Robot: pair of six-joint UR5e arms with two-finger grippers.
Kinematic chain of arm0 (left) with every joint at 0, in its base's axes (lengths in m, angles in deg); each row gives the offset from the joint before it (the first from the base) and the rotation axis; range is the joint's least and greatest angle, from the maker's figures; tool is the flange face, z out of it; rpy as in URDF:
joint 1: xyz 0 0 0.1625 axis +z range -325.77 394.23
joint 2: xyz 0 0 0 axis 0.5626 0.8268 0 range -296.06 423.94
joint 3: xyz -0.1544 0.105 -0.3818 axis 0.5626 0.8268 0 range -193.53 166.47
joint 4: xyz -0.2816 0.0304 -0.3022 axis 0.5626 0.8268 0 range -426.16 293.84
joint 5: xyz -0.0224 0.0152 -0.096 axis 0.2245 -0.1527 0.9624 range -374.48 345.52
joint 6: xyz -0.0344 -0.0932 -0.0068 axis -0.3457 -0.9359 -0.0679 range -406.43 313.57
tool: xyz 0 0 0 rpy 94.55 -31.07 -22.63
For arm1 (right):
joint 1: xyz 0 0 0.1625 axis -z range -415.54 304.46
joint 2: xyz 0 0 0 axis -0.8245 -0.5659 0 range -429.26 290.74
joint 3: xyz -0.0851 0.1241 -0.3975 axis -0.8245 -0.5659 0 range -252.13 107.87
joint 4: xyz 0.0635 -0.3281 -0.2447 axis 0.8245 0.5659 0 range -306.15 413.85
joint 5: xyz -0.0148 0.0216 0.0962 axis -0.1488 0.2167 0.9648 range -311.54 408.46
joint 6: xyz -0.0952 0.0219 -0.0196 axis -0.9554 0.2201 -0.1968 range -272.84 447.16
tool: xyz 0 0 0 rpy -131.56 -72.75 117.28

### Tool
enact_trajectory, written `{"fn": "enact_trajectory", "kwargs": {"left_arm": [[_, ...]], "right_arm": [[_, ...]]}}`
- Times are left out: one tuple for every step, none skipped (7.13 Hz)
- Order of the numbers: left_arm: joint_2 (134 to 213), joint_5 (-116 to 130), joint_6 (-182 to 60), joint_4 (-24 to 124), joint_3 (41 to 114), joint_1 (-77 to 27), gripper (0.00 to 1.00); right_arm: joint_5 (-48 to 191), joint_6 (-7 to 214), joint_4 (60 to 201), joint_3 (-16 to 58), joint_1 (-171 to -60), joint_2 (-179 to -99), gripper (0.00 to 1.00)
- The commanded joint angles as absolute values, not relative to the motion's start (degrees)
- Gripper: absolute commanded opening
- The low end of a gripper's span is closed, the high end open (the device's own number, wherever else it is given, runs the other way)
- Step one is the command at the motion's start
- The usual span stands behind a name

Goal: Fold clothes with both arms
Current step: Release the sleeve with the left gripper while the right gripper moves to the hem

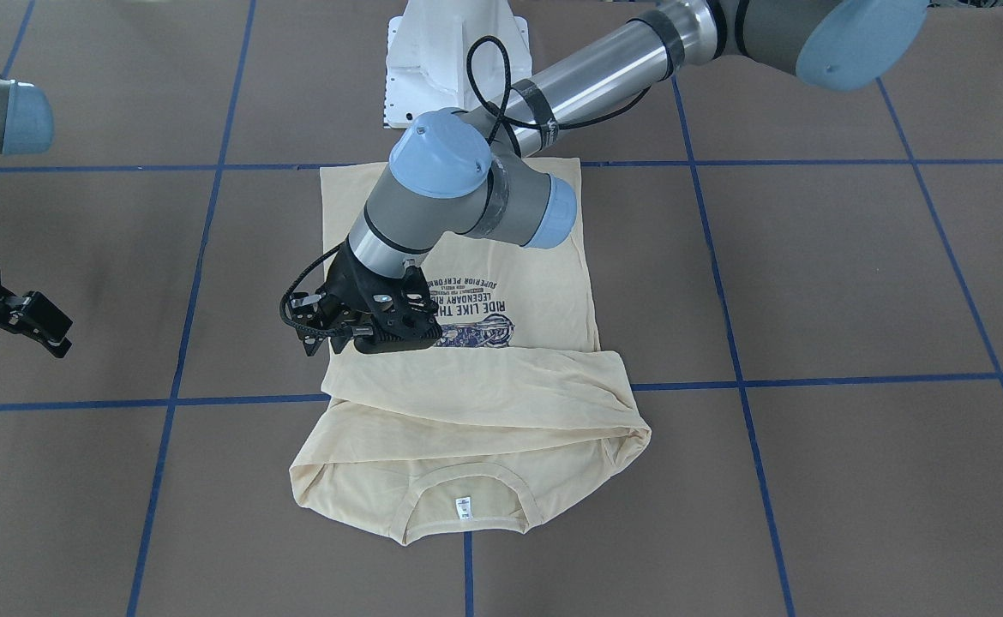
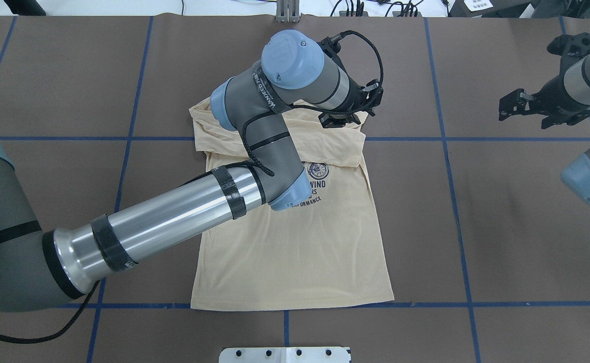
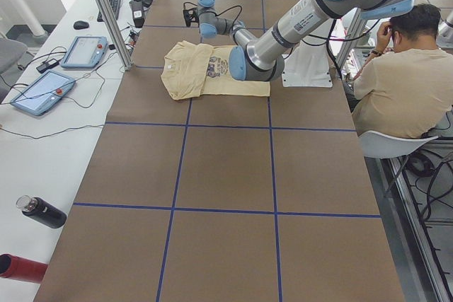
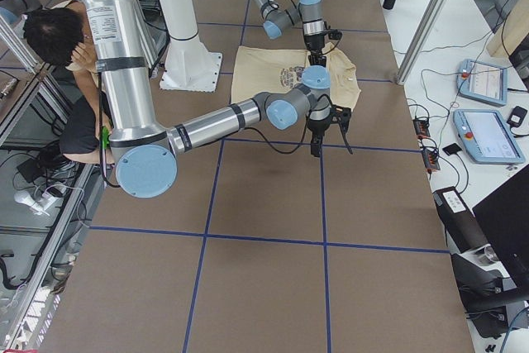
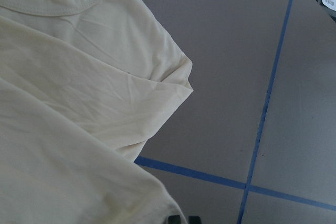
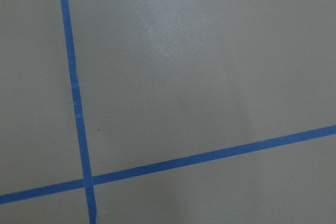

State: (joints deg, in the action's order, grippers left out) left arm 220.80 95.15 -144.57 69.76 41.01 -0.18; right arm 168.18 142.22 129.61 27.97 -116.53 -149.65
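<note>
Looking down from across the table, the T-shirt (image 1: pixel 484 403) lies flat, its long axis running 12 to 6, with the collar at 6 and a sleeve folded across below the print. The left gripper (image 1: pixel 330 344) hangs over the shirt's 9 o'clock edge. The right gripper (image 1: pixel 39 326) sits well apart, further toward 9, fingers spread and holding nothing.

Overhead, the axis also runs 12 to 6, with the hem at 6 by the robot. The left gripper (image 2: pixel 343 120) is over the shirt's 1 o'clock corner, and the right gripper (image 2: pixel 512 103) is far out toward 3.

Both side views place the shirt near the white pedestal (image 3: pixel 304 68).

The left wrist view shows the collar at 11 and dark fingertip slivers at 6, right by the cloth's edge. Whether they pinch it I cannot tell.

The right wrist view shows only table and blue tape (image 6: pixel 79 129).

By my judgement the left arm is nearer, and the right must cross toward 9 overhead to reach the collar end.
</note>
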Motion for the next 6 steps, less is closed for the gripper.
{"fn": "enact_trajectory", "kwargs": {"left_arm": [[220.6,95.3,-144.4,69.7,41.9,-0.3,0.48],[219.2,95.7,-144.3,69.3,44.2,-0.4,0.48],[214.7,97.8,-143.9,68.9,50.0,-0.5,0.48],[208.1,100.5,-143.3,66.8,58.1,-1.3,0.48],[202.3,100.6,-140.3,66.6,64.3,-1.8,0.48],[196.9,101.1,-138.7,66.6,69.6,-2.9,0.48]], "right_arm": [[168.3,143.0,129.6,29.0,-116.4,-149.8,0.99],[168.6,147.5,129.5,31.2,-115.2,-149.8,0.99],[168.3,154.8,129.3,34.7,-111.3,-150.1,1.0],[167.4,162.2,129.3,38.7,-106.4,-150.7,1.0],[163.5,169.3,129.4,42.8,-100.0,-150.7,1.0],[157.2,177.3,129.5,45.6,-92.4,-150.9,1.0]]}}
